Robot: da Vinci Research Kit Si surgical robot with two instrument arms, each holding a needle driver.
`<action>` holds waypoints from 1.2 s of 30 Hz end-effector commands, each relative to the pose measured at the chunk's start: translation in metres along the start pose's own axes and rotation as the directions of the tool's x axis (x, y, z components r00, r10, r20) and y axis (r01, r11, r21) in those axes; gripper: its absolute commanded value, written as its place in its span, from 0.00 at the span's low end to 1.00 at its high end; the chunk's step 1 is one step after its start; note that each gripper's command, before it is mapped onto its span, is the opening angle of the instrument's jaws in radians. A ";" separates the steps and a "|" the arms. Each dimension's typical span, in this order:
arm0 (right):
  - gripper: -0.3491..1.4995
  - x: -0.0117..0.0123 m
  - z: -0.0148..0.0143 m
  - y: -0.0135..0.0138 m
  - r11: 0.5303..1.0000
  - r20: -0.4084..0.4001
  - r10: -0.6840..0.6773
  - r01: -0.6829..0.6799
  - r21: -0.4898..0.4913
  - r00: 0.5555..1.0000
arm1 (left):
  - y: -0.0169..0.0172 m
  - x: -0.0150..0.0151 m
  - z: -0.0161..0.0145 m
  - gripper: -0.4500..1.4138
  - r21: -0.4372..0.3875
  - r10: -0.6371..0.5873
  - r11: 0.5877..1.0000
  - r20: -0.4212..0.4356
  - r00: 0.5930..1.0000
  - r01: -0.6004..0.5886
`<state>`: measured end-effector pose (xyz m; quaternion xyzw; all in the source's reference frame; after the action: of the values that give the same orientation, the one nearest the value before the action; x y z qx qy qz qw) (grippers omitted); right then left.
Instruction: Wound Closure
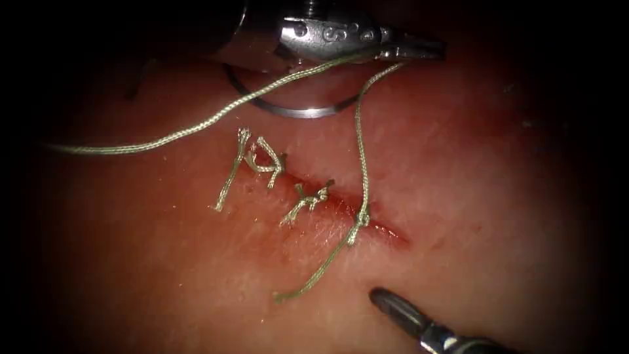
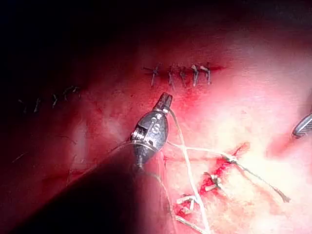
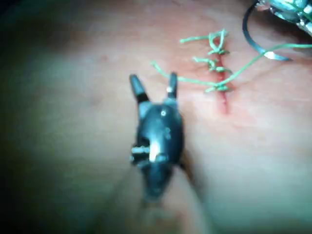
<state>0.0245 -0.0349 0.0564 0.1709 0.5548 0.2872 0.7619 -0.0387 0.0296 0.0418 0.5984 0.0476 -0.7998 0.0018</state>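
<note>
The cut [image 1: 327, 196] runs slantwise across the tissue [image 1: 472, 196], with red fluid [image 1: 386, 231] along it and three knotted stitches on it. Two stitches [image 1: 262, 164] toward the cut's left end have short frayed tails. The third knot [image 1: 362, 216] sits nearer the right end, and a loose tail trails from it down to the left over the tissue. From that knot the thread [image 1: 359, 137] rises straight up to the left end effector [image 1: 419, 49], whose jaws are clamped together on the thread. A second strand leaves the same jaws and runs far off to the left across the tissue. The needle [image 1: 301, 110] lies on the tissue just below the left tool, above the cut, its curve bowed downward; neither tool holds it. The right end effector [image 3: 153, 85] holds nothing, its jaws standing apart, well below the cut on its right side.
</note>
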 end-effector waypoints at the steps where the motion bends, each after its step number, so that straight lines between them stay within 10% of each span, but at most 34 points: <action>1: 0.84 -0.0002 -0.0001 0.0018 0.998 0.000 0.040 -0.040 -0.038 0.999 | 0.0000 0.0012 0.0002 0.00 -0.008 0.013 1.000 -0.009 1.000 -0.013; 14: 0.94 -0.0002 0.0026 0.0116 0.976 -0.022 0.133 -0.135 -0.174 0.991 | 0.0010 0.0079 -0.0023 0.00 -0.036 0.040 0.999 -0.028 0.999 -0.041; 36: 0.94 -0.0026 0.0067 0.0152 0.967 0.031 0.153 -0.143 -0.209 0.988 | 0.0019 0.0119 -0.0031 0.00 -0.052 0.053 0.997 -0.032 0.998 -0.055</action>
<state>0.0256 -0.0244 0.0688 0.1380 0.4883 0.3956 0.7655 -0.0384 0.0283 0.0290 0.6108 0.0532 -0.7891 0.0381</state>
